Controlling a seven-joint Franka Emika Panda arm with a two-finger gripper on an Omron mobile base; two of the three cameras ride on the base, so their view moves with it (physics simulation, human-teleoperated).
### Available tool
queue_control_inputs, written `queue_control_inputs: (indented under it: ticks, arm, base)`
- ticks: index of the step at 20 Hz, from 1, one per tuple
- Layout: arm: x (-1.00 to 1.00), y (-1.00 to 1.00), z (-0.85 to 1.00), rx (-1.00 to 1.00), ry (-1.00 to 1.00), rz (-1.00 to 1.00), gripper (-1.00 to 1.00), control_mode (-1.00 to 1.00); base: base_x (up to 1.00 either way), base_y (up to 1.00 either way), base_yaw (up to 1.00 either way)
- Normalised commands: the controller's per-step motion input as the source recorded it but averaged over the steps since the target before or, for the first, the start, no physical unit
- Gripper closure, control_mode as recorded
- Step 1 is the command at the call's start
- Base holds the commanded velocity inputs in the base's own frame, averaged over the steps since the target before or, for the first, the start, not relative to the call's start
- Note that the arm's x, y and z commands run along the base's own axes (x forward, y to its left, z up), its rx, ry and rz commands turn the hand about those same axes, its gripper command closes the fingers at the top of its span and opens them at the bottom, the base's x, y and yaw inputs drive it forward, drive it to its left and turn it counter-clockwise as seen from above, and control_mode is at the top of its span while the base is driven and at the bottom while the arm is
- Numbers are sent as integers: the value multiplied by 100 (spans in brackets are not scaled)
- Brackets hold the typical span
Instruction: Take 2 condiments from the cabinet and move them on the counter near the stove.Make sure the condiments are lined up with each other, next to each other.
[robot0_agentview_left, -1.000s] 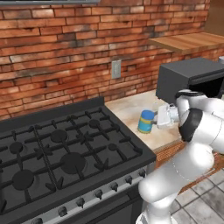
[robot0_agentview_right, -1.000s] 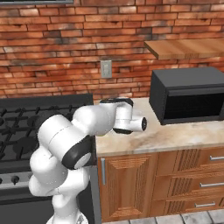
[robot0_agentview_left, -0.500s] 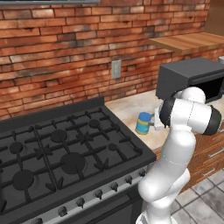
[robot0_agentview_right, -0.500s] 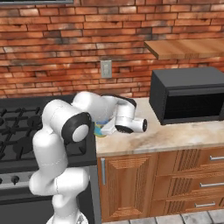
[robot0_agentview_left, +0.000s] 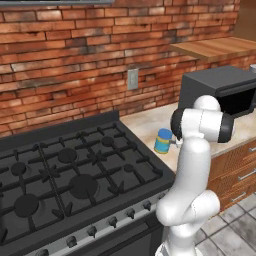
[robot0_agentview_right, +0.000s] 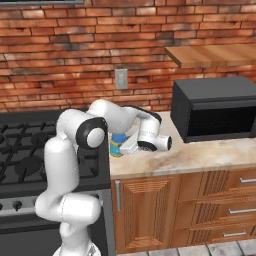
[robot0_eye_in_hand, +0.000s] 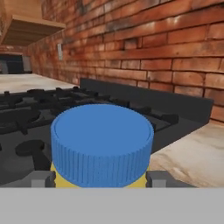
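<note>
A red brick wall (robot0_agentview_left: 75, 60) runs behind everything, with a pale outlet plate (robot0_agentview_left: 132, 78) set in it. Below it stands the black gas stove with iron grates and a row of round knobs (robot0_agentview_left: 70, 175), and to its right the beige marbled stone counter (robot0_agentview_right: 210, 155) lies over wooden drawers and doors (robot0_agentview_right: 200, 210). A dark boxy microwave (robot0_agentview_right: 215, 107) sits on the counter's far right part under a brown wooden plank shelf (robot0_agentview_right: 215, 54). The white arm with dark joints (robot0_agentview_left: 197, 150) bends across the counter edge toward the stove. The squat jar with a blue lid, yellow body and blue label band (robot0_agentview_left: 163, 140) stands upright on the counter just beside the stove's right edge. The two-finger gripper (robot0_eye_in_hand: 101, 178) reaches the jar from the side, a grey fingertip (robot0_eye_in_hand: 41, 178) showing on either flank of the yellow body just under the lid; whether the pads press the jar or stand slightly off it, I cannot tell
</note>
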Motion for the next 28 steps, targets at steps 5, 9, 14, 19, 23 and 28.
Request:
queue_control_inputs:
  ticks: [5,9,14,19,23,28]
  arm:
    - [16,0,-20,0,0,0,100,-100]
    - [13,0,-21,0,0,0,100,-100]
    - [3,4,-22,0,1,0,-100,-100]
    - [0,0,-4,0,0,0,-100,-100]
    - [-1,0,0,0,0,-1,-100,-100]
    - [-9,5,1,0,0,-3,-100,-100]
  base:
    - [0,0,0]
    - [0,0,0]
    - [0,0,0]
    - [0,0,0]
    - [0,0,0]
    - [0,0,0]
